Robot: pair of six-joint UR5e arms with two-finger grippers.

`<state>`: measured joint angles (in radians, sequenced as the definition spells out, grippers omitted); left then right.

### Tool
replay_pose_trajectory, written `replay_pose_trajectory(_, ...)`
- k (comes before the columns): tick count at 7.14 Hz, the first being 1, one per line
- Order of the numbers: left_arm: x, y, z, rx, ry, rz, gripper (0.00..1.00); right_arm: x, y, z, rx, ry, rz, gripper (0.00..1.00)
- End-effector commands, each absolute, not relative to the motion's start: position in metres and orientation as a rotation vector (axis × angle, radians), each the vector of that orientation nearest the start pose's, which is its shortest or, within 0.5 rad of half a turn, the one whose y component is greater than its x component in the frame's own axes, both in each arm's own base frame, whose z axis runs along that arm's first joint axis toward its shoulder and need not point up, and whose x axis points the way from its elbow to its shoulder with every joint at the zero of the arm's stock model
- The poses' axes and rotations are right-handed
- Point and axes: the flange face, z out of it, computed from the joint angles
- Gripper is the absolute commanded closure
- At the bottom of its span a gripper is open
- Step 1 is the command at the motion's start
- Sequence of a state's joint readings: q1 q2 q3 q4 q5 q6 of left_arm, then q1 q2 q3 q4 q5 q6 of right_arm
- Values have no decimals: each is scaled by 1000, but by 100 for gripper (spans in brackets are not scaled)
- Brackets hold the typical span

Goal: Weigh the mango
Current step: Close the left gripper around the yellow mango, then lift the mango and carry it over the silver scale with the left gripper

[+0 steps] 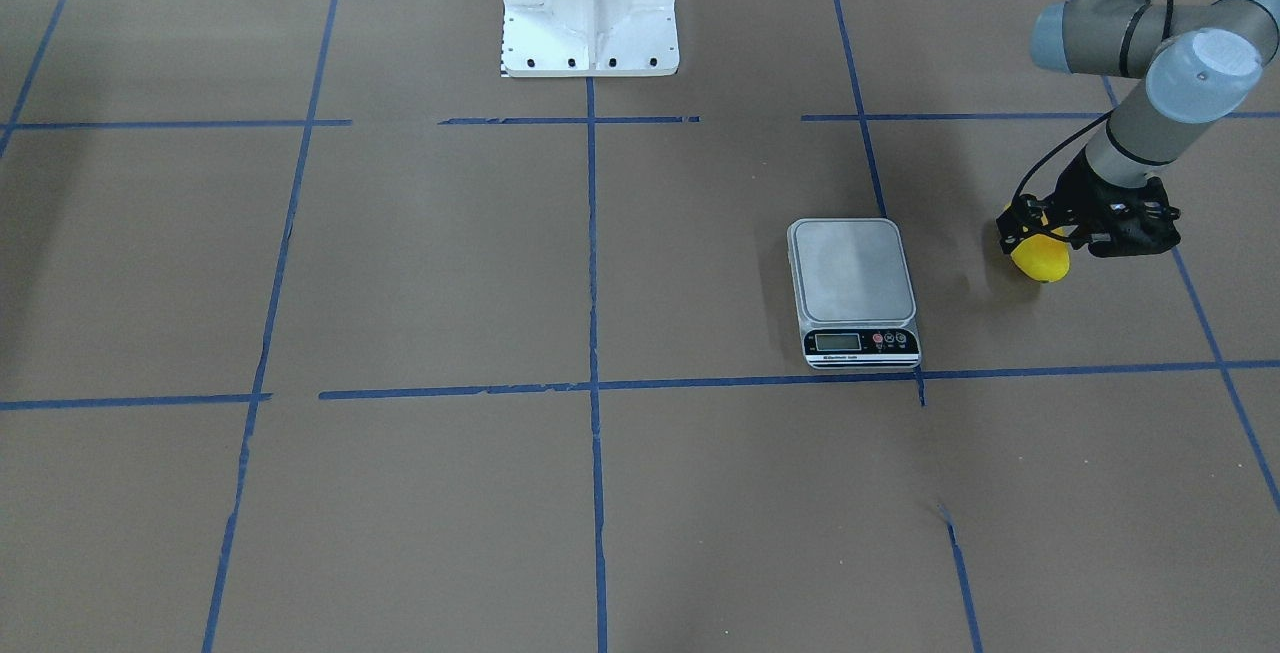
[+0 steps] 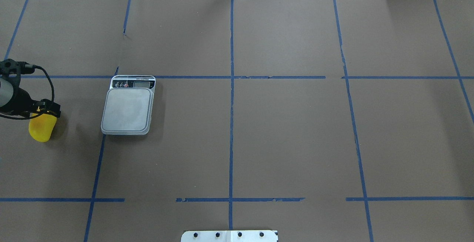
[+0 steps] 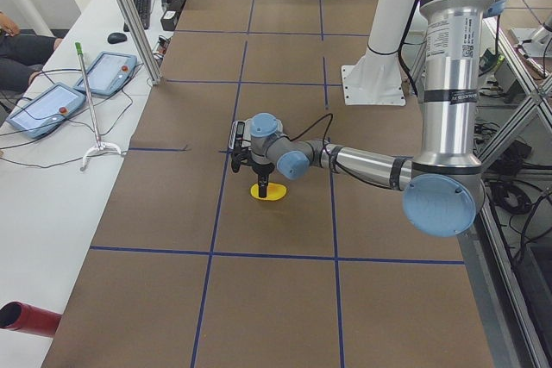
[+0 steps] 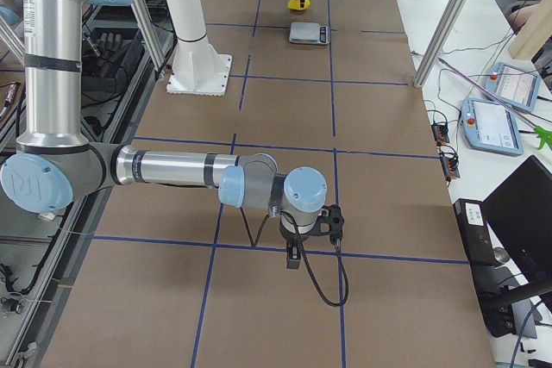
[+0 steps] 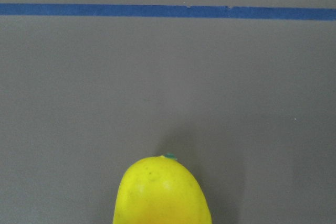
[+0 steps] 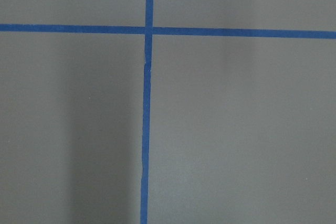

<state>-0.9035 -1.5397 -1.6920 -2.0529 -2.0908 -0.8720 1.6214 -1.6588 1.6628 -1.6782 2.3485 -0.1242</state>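
The mango (image 2: 42, 128) is bright yellow and lies on the brown table near its left end, to the left of the scale. It also shows in the front view (image 1: 1040, 259), the left side view (image 3: 267, 192) and the left wrist view (image 5: 163, 192). My left gripper (image 2: 43, 111) points down onto the mango's far end, with a finger on each side, and is open. The scale (image 2: 127, 109) has a bare silver platform. My right gripper shows only in the right side view (image 4: 293, 256), high over the table, and I cannot tell its state.
Blue tape lines (image 2: 232, 86) divide the brown table into a grid. The white robot base (image 1: 590, 8) stands at the table's robot side. Tablets and cables (image 3: 52, 101) lie on the side bench beyond the table's edge.
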Motion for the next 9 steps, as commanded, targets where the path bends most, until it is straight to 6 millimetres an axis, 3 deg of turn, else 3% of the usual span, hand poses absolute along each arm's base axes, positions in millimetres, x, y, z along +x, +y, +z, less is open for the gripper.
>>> replay_pose_trajectory(1, 252, -450, 581, 40, 742, -47, 15, 86, -443, 665, -29, -783, -30, 0)
replay_pose_trajectory(2, 252, -450, 581, 38, 742, -48, 60, 86, -443, 665, -29, -783, -30, 0)
replay_pose_trajectory(3, 252, -450, 582, 34, 741, -50, 100, 86, -443, 665, -29, -783, -30, 0)
replay_pose_trajectory(4, 251, -448, 553, 59, 780, -44, 100, 86, -443, 665, -29, -783, -30, 0)
replay_pose_trajectory(5, 250, -444, 509, 88, 841, -50, 100, 86, -442, 666, -31, -783, -29, 0)
replay_pose_trajectory(8, 298, -493, 399, 39, 968, -175, 100, 86, -443, 665, -29, -783, -30, 0)
replay_pose_trajectory(9, 313, -505, 377, 29, 955, -179, 100, 86, -443, 665, -29, -783, -30, 0)
